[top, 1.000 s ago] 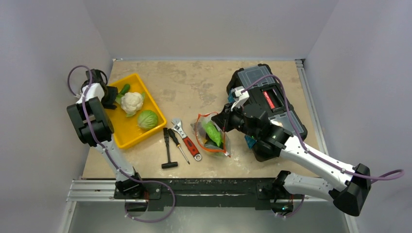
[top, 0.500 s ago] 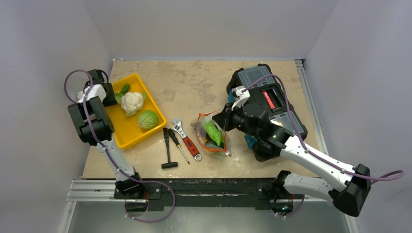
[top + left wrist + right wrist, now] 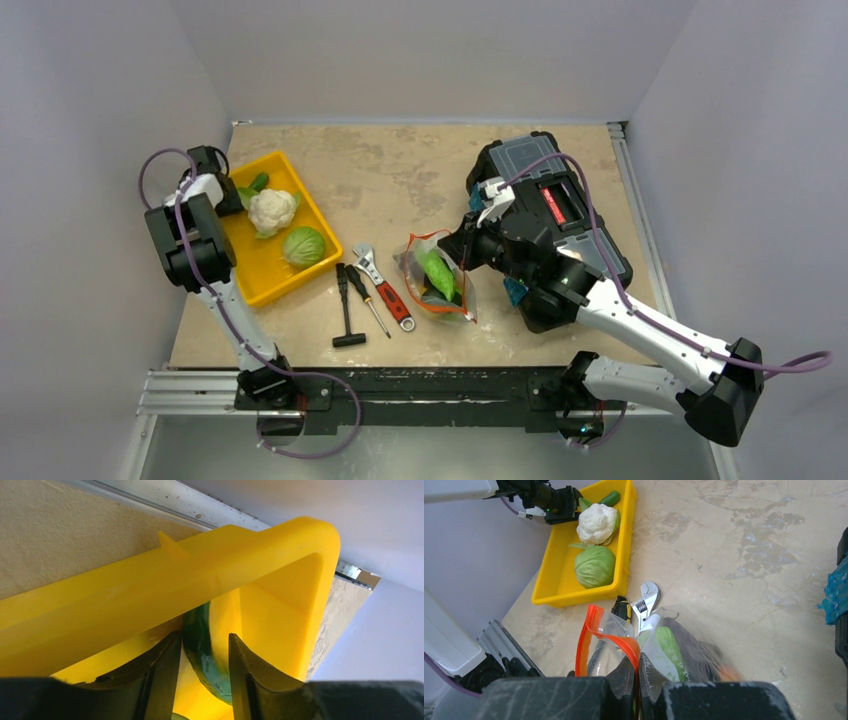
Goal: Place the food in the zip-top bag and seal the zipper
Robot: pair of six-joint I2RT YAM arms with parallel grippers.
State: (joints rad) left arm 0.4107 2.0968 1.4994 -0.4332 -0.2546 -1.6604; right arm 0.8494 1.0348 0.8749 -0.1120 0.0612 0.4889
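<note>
A dark green food piece lies in the far corner of the yellow tray. My left gripper is closing on it, with a fingertip on either side. The top view shows that gripper at the tray's far left, by the green piece. The clear zip-top bag lies at mid-table. My right gripper is shut on its red-orange zipper, which stands open in a loop. Inside the bag I see a light green piece, a dark eggplant and a blurred orange one.
A white cauliflower and a pale-green cabbage sit in the yellow tray. A red-handled wrench, a screwdriver and a black T-handle tool lie between tray and bag. A black toolbox stands at the right.
My left gripper has shifted slightly toward the green piece in the tray corner and narrowed its jaws around it. The right arm and the bag have stayed put.
</note>
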